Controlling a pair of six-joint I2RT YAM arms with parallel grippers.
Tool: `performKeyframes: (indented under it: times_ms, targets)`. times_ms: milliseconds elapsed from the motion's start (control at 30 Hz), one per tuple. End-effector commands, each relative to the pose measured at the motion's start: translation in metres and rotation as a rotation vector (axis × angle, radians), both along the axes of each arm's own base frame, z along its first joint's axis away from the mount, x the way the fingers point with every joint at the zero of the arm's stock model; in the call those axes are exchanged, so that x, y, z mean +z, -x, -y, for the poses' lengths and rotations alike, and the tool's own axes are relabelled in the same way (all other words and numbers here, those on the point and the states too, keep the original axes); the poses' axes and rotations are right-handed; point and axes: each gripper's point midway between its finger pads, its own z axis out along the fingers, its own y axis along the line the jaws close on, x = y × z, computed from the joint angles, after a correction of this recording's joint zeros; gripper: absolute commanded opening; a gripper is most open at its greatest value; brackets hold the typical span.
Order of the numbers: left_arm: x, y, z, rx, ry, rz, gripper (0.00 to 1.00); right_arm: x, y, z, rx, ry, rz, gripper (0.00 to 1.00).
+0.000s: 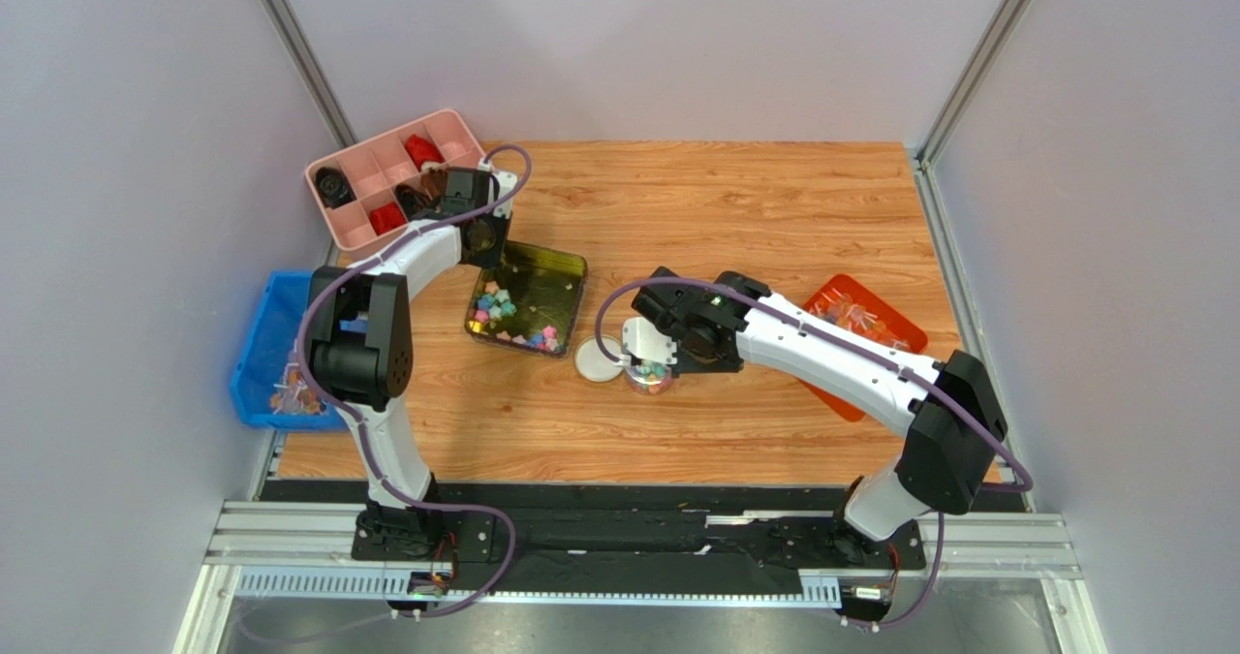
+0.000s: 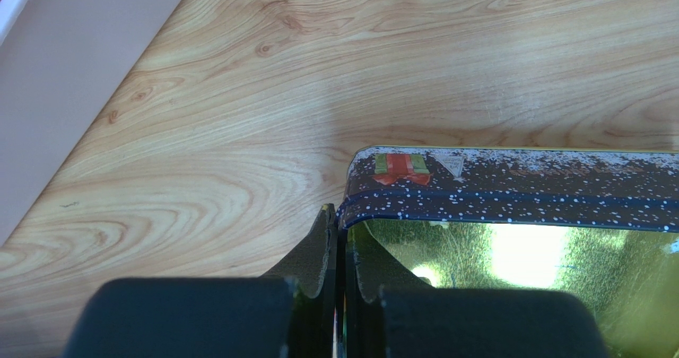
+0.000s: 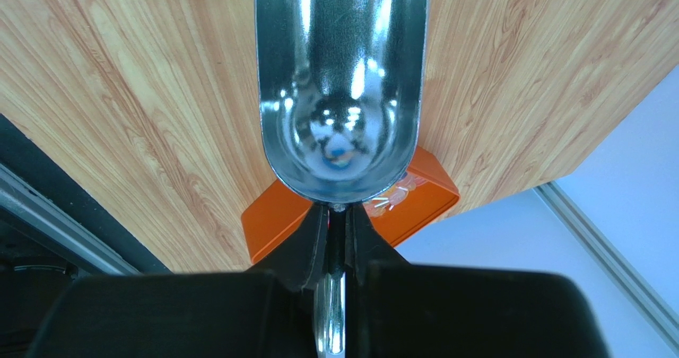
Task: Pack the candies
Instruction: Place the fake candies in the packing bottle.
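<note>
The candies, small pastel stars, lie in an open tin with a gold inside and a dark speckled wall. My left gripper is shut on the tin's rim at its far left corner; in the left wrist view one finger is outside the wall and one inside. A small jar holding some candies stands right of the tin, under my right gripper. My right gripper is shut on the handle of a shiny metal scoop. The scoop's bowl shows mainly reflections.
A white round lid lies beside the jar. A pink compartment tray with dark red pieces stands at the back left. A blue bin sits off the table's left edge. An orange tray with wrapped sweets is at the right and also shows in the right wrist view.
</note>
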Motion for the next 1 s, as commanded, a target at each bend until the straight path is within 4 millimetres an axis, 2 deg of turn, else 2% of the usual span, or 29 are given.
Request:
performKeyframes:
  times_ms: [0,267,567,733,967]
  targets:
    - [0.024,-0.017,0.000,0.000,0.006,0.067,0.00,0.008,-0.006,-0.015,0.031,-0.018,0.034,0.00]
    - [0.024,-0.016,0.000,0.000,0.005,0.066,0.00,0.007,-0.007,-0.025,0.055,-0.012,0.047,0.00]
    - [0.023,-0.016,0.000,-0.001,0.004,0.064,0.00,0.043,-0.040,-0.037,0.021,-0.105,0.206,0.00]
    - [0.022,-0.016,-0.001,0.000,0.003,0.063,0.00,0.029,-0.040,-0.037,0.030,-0.079,0.183,0.00]
    - [0.023,-0.016,0.000,0.000,0.005,0.064,0.00,-0.005,-0.024,-0.021,0.021,-0.016,0.103,0.00]
